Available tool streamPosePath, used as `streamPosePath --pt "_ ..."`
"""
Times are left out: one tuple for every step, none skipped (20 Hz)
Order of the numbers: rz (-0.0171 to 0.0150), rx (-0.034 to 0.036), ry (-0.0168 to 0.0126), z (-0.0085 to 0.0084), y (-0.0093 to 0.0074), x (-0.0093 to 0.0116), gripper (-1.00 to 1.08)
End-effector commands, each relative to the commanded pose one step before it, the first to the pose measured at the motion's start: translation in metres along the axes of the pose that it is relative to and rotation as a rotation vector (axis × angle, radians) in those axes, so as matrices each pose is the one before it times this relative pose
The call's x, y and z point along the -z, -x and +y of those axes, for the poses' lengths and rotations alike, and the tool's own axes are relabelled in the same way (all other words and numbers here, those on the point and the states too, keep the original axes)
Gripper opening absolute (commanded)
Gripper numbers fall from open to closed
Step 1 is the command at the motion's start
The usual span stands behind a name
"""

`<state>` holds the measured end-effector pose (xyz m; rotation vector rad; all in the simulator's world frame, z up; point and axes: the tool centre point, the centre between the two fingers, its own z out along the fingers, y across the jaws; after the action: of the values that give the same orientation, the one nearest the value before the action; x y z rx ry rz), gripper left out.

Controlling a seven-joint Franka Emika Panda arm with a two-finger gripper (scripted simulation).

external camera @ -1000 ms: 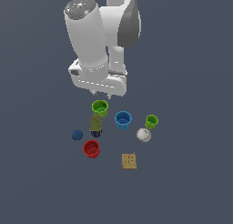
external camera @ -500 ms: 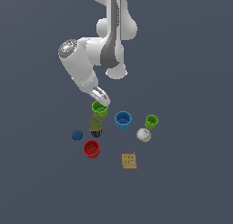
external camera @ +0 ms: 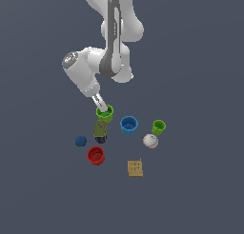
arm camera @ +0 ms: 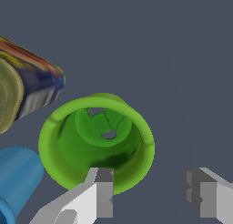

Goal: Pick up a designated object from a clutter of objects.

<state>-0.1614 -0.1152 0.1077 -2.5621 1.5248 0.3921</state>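
1. Can (arm camera: pixel 25 93) shows red, yellow and blue bands in the wrist view; no text readable.
2. Large green cup (external camera: pixel 105 113) stands upright on the worktop (external camera: pixel 200 190), just above the can (external camera: pixel 99 129) in the exterior view and to the exterior view's left of the blue cup (external camera: pixel 128 125).
3. Jaws (arm camera: pixel 148 191) open: one finger (arm camera: pixel 101 191) overlaps the cup's (arm camera: pixel 96 141) rim, the other sits outside the wall.
4. Only the wrist view shows the jaw gap and holes in the cup's base.
5. Only the exterior view shows the small green cup (external camera: pixel 158 127), baseball (external camera: pixel 150 141), red cup (external camera: pixel 96 155), holed block (external camera: pixel 135 168), dark ball (external camera: pixel 80 141).
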Motion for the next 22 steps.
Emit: streamPosePath --pt "-0.00526 -0.0315 -0.00143 0.00566 0.00012 -0.00493 0.28" --pt "-0.00087 -0.0047 -0.00009 0.0009 -0.00001 -0.00076 0.28" --pt "-0.00031 -0.00166 -0.00003 0.00032 -0.00003 -0.00026 0.28" --pt "0.00112 0.00914 0.00077 -0.00143 0.00001 0.00127 0.28" --pt "0.0 0.0 0.0 0.0 0.00003 -0.00028 0.28" --pt "0.0 0.0 0.0 0.0 0.00008 -0.00084 0.28" --pt "0.0 -0.00069 0.00004 0.00016 -0.00006 -0.00141 0.28" --pt "0.00001 -0.00069 0.00005 0.00017 0.0 -0.00196 0.28" --pt "0.00002 -0.00069 0.00007 0.00019 0.00006 -0.00251 0.28" --pt "0.00006 -0.00119 0.00014 0.00032 -0.00001 -0.00308 0.28" --pt "0.00008 -0.00118 0.00017 0.00034 0.00006 -0.00363 0.28" --pt "0.00012 -0.00152 0.00024 0.00043 0.00001 -0.00402 0.28" --pt "0.00007 -0.00096 0.00015 0.0003 0.00011 -0.00357 0.28" --pt "0.00006 -0.00119 0.00015 0.0003 -0.00002 -0.00303 0.28" --pt "-0.00002 -0.00069 0.00002 0.00014 0.00004 -0.00248 0.28" --pt "-0.00013 -0.00067 -0.0001 0.00007 -0.00004 -0.00194 0.28" --pt "0.0 0.0 0.0 -0.00019 0.00009 -0.00142 0.28" --pt "-0.00043 -0.00021 -0.0005 -0.00017 -0.00011 -0.00086 0.28" --pt "-0.00061 0.0002 -0.00074 -0.00034 -0.00011 -0.00031 0.28" --pt "0.0 0.0 0.0 -0.00025 -0.00006 0.0 0.28" --pt "0.0 0.0 0.0 0.0 0.0 0.0 -1.0" --pt "0.0 0.0 0.0 0.0 0.0 0.0 -1.0"
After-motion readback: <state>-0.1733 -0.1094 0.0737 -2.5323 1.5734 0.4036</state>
